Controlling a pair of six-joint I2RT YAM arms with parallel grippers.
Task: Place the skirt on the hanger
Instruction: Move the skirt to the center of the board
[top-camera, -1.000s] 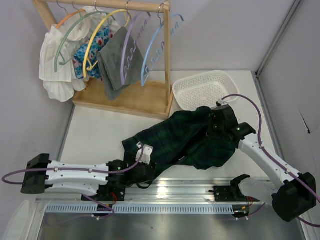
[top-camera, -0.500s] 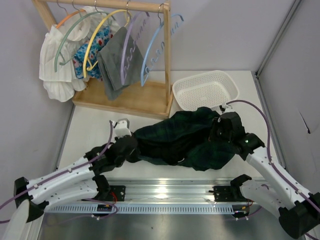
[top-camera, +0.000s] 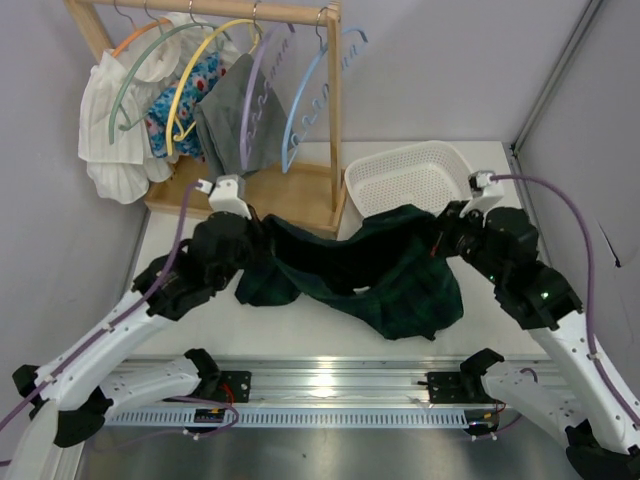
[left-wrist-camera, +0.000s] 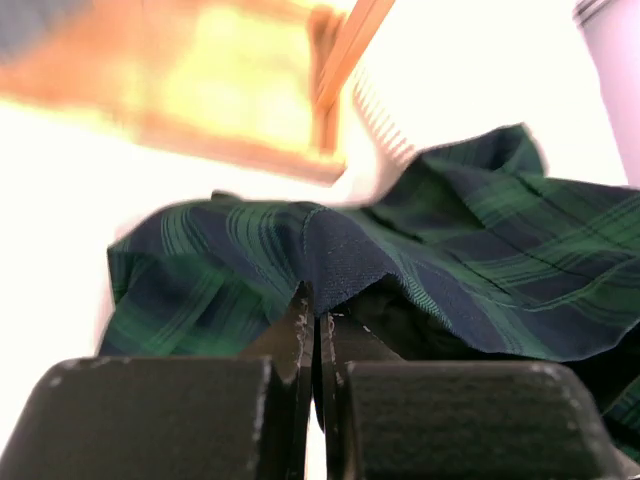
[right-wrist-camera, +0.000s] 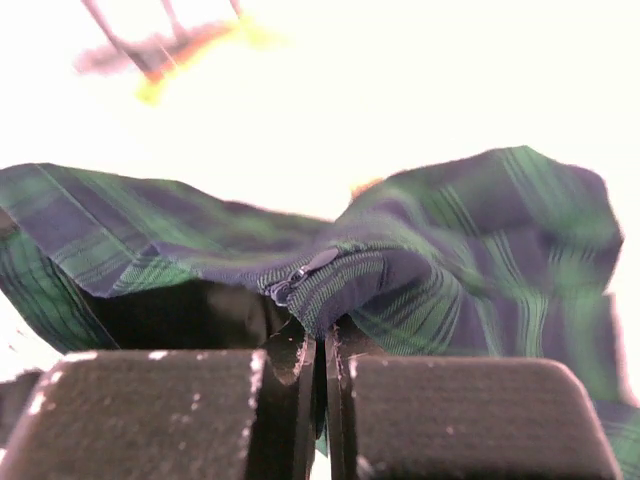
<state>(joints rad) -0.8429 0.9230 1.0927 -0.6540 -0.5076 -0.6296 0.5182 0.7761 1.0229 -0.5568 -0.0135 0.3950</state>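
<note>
A dark green plaid skirt (top-camera: 372, 268) hangs stretched between my two grippers above the table, sagging in the middle with its lower part on the table top. My left gripper (top-camera: 262, 234) is shut on the skirt's left edge (left-wrist-camera: 330, 240), just in front of the wooden rack. At the right, beside the basket, my right gripper (top-camera: 441, 236) is shut on the waistband by the zipper (right-wrist-camera: 300, 272). A bare light blue hanger (top-camera: 312, 92) hangs at the rack's right end. Both wrist views show jaws pressed together on cloth: left gripper (left-wrist-camera: 312, 322), right gripper (right-wrist-camera: 322, 338).
The wooden rack (top-camera: 262, 198) stands at the back left with orange, green, yellow and purple hangers carrying white, floral and grey clothes (top-camera: 232, 118). A white perforated basket (top-camera: 412, 176) sits at the back right. A metal rail (top-camera: 340, 385) runs along the near edge. Walls close in on both sides.
My left arm swung from the near edge up toward the rack, shut on the skirt's left edge and lifted it. The right arm rose, spreading the skirt between them.
</note>
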